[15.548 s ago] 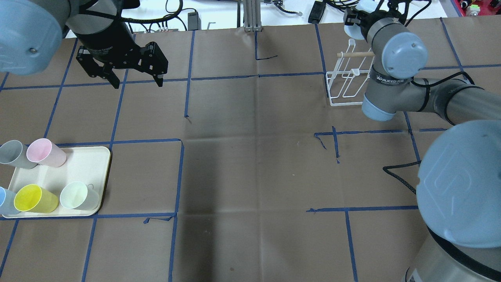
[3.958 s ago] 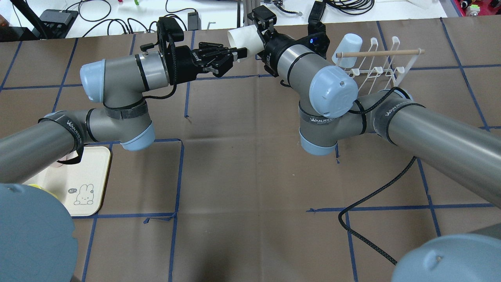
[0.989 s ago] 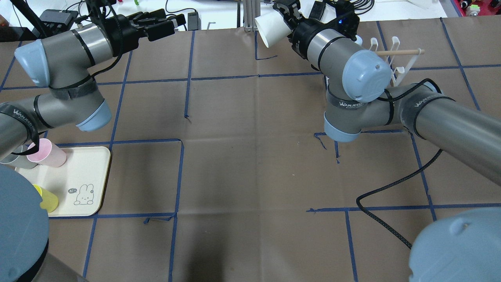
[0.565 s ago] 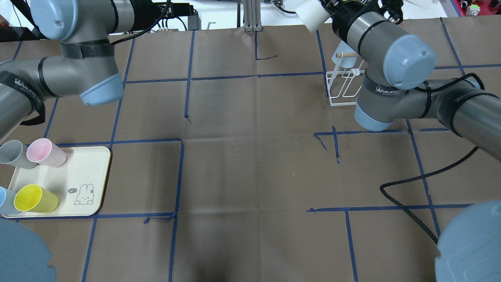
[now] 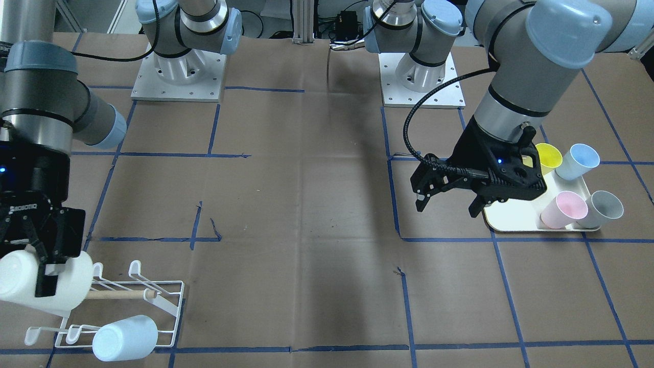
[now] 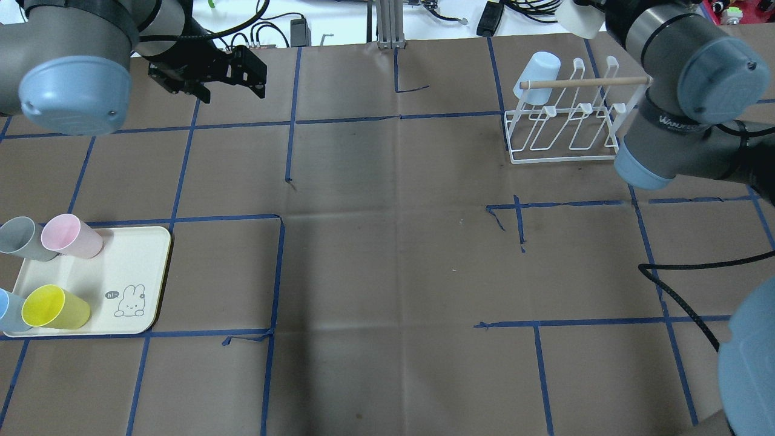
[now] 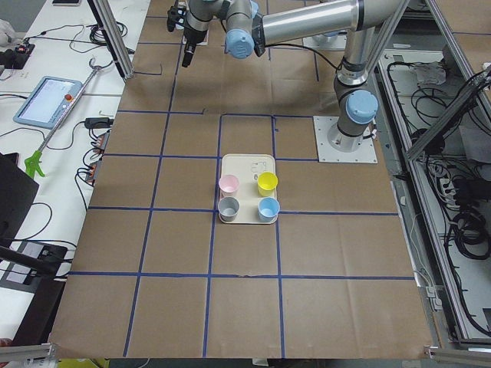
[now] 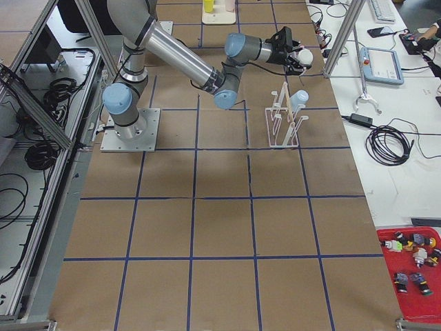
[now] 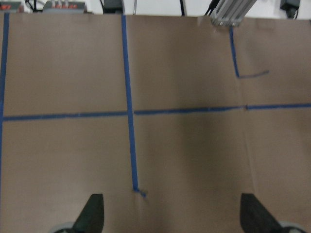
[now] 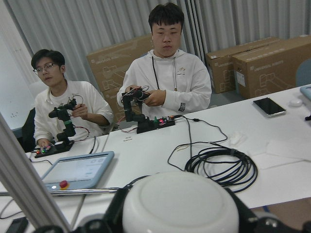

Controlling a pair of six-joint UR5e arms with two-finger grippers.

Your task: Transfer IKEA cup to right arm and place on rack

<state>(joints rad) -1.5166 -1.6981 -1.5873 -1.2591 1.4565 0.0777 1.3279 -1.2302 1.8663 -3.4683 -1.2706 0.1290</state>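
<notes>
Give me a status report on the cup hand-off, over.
Left gripper open, empty. Right gripper shut on white cup, beside the rack, not yet hung. Pale blue cup on one end prong.

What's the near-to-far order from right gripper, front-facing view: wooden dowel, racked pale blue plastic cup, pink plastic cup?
1. Wooden dowel, beside right gripper.
2. Pale blue cup, on white wire rack.
3. Pink cup, on cream tray, view's right.

overhead: behind robot, downward | front: facing robot | shared: rack (image 6: 581, 82)

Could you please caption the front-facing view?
Right claw holds a white cup at the rack; left claw hangs open and empty.
</notes>
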